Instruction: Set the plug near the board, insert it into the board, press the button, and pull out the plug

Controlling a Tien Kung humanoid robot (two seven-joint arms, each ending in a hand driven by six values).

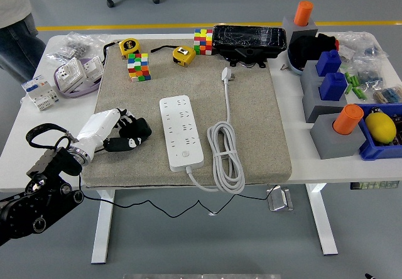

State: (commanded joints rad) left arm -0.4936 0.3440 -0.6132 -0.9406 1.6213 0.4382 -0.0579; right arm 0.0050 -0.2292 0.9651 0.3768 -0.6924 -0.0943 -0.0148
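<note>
- Head view: the white power board (pixel 182 132) lies on the beige mat (pixel 257 128), its long axis running from the table's far side toward the near edge, cable end nearest.
- White plug (pixel 226 74) lies right of the board and farther back, apart from it, prongs pointing away; its cable (pixel 225 155) coils just right of the board.
- Left hand (pixel 125 134) rests on the mat left of the board, black fingers curled around a black power adapter.
- A person's leg (pixel 17 37) stands far left of the board.
</note>
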